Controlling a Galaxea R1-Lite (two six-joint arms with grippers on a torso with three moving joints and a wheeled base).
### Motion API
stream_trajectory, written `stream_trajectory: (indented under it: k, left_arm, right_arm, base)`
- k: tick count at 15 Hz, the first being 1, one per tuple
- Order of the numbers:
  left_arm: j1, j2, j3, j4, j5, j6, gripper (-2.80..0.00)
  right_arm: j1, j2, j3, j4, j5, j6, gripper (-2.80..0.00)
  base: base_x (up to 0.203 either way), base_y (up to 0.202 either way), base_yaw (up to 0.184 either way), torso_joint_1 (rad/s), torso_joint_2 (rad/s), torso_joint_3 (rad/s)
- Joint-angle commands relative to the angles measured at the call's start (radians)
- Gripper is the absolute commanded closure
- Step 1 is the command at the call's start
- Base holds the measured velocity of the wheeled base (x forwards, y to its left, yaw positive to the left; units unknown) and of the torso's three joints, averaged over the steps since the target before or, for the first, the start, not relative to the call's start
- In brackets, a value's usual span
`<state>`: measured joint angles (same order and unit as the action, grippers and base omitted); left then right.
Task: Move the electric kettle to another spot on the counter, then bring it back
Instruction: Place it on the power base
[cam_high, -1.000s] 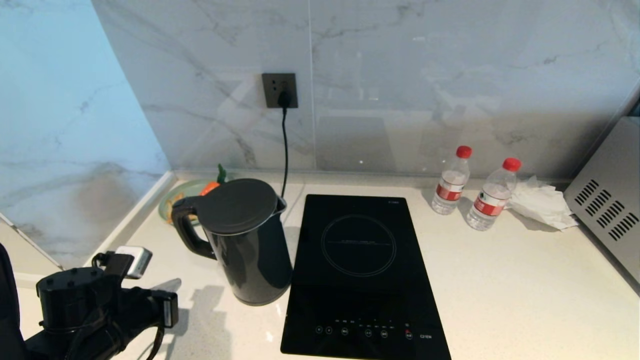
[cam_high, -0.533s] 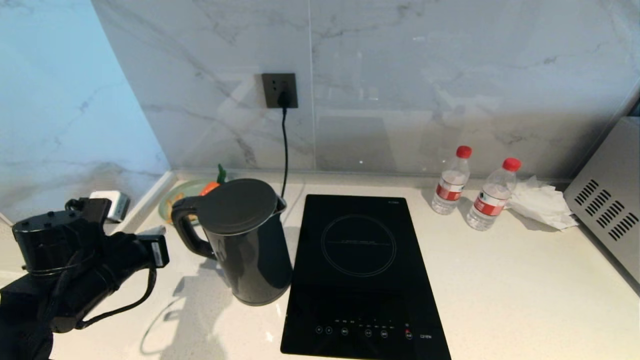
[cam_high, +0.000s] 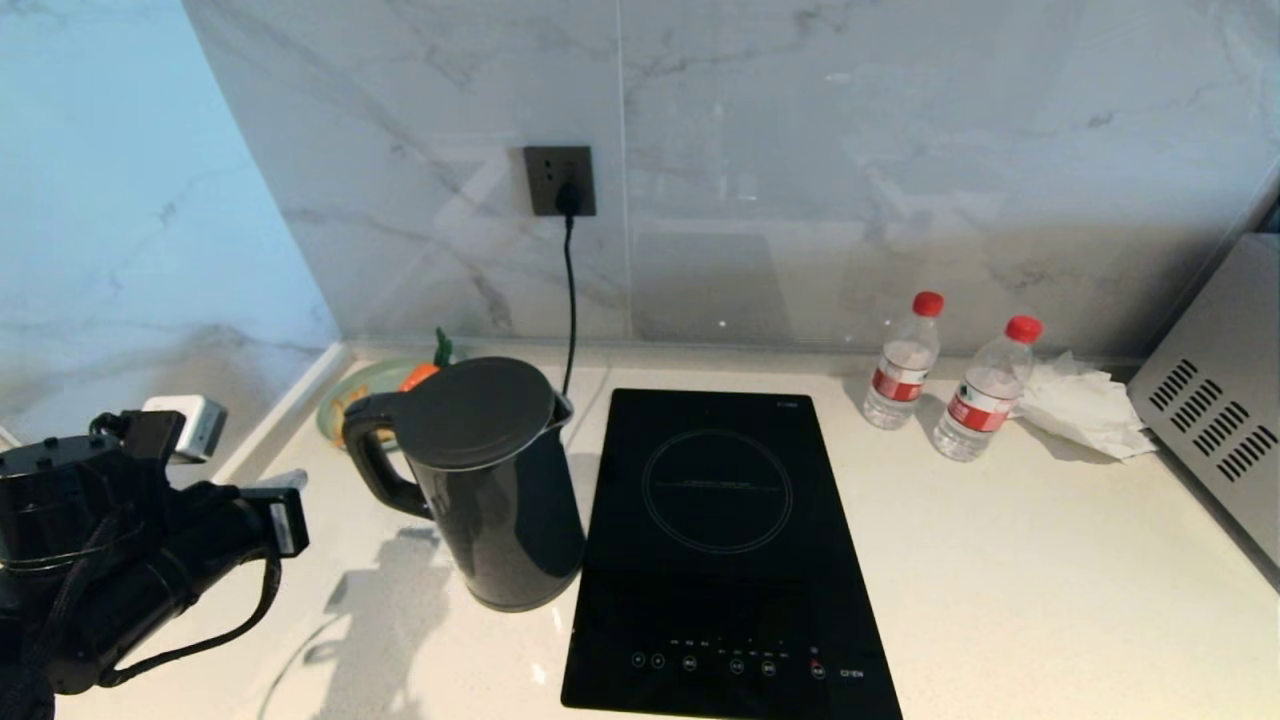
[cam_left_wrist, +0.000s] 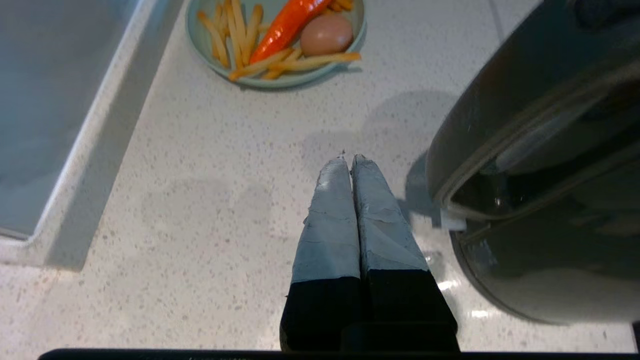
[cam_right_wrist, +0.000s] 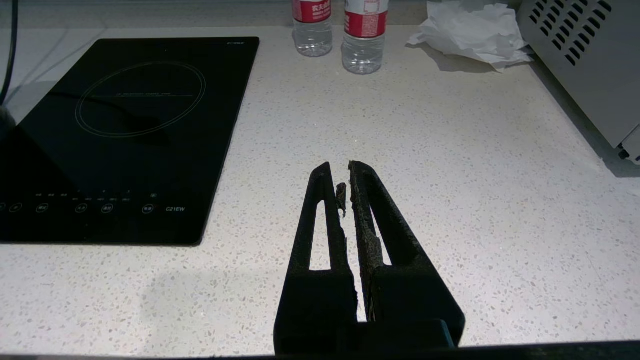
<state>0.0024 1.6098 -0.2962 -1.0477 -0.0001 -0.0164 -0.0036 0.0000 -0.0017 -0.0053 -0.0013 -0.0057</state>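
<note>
The electric kettle (cam_high: 480, 470), glossy black with a flat lid, stands upright on the counter (cam_high: 1000, 580), its loop handle (cam_high: 368, 460) turned toward my left arm. My left gripper (cam_left_wrist: 349, 159) hovers over bare counter to the left of the handle, apart from it. Its taped fingers (cam_left_wrist: 330, 215) are pressed together with nothing between them. In the left wrist view the kettle (cam_left_wrist: 540, 150) fills the side beside the fingers. My right gripper (cam_right_wrist: 340, 170) hangs shut and empty above the counter, to the right of the hob.
A black induction hob (cam_high: 720, 540) lies right beside the kettle. A green plate of food (cam_left_wrist: 275, 40) sits behind the left gripper near the wall. Two water bottles (cam_high: 903, 362), a crumpled tissue (cam_high: 1085, 405) and a grey appliance (cam_high: 1215, 400) stand at the right. A plugged-in cord (cam_high: 570, 290) runs down behind the kettle.
My left arm has risen from the lower left corner and then drawn slightly left, its gripper staying shut. The kettle has not moved.
</note>
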Motion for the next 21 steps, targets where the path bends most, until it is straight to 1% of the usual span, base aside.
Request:
stream_trajectory:
  k: [1, 2, 3, 4, 6, 8, 15, 19, 21]
  left_arm:
    - [0.008, -0.038, 0.051, -0.006, -0.068, 0.000, 0.00]
    - [-0.003, -0.042, 0.064, -0.006, -0.090, 0.000, 0.00]
    - [-0.021, -0.042, 0.065, -0.007, -0.092, 0.000, 0.00]
    - [-0.035, -0.047, 0.065, -0.008, -0.092, 0.000, -2.80]
    - [-0.073, -0.064, 0.066, -0.006, -0.092, -0.002, -2.80]
    - [-0.093, -0.049, 0.049, -0.008, -0.091, -0.003, -2.80]
    - [-0.077, 0.116, -0.069, -0.014, -0.079, -0.001, -2.80]
    - [-0.070, 0.153, -0.123, -0.025, -0.077, -0.005, -2.80]
    - [-0.070, 0.168, -0.154, -0.026, -0.046, -0.007, -2.80]
  right_arm:
    - [0.001, 0.000, 0.001, -0.001, 0.000, 0.000, 0.00]
    - [0.001, 0.000, 0.000, -0.001, 0.000, 0.000, 0.00]
    - [-0.001, 0.000, 0.000, -0.001, 0.000, 0.000, 0.00]
    - [0.000, 0.000, 0.000, -0.001, 0.001, 0.000, 0.00]
    - [0.000, 0.000, 0.002, -0.001, 0.001, 0.000, 0.00]
    - [0.000, 0.000, 0.000, -0.001, 0.000, 0.000, 0.00]
    - [0.001, 0.000, 0.000, -0.001, 0.000, 0.000, 0.00]
    - [0.000, 0.000, 0.000, -0.001, 0.000, 0.000, 0.00]
    - [0.000, 0.000, 0.000, -0.001, 0.001, 0.000, 0.00]
  base:
    - [0.000, 0.000, 0.000, 0.000, 0.00, 0.000]
    - [0.000, 0.000, 0.000, 0.000, 0.00, 0.000]
    - [0.000, 0.000, 0.000, 0.000, 0.00, 0.000]
    - [0.000, 0.000, 0.000, 0.000, 0.00, 0.000]
    - [0.000, 0.000, 0.000, 0.000, 0.00, 0.000]
    - [0.000, 0.000, 0.000, 0.000, 0.00, 0.000]
    - [0.000, 0.000, 0.000, 0.000, 0.00, 0.000]
    - [0.000, 0.000, 0.000, 0.000, 0.00, 0.000]
    - [0.000, 0.000, 0.000, 0.000, 0.00, 0.000]
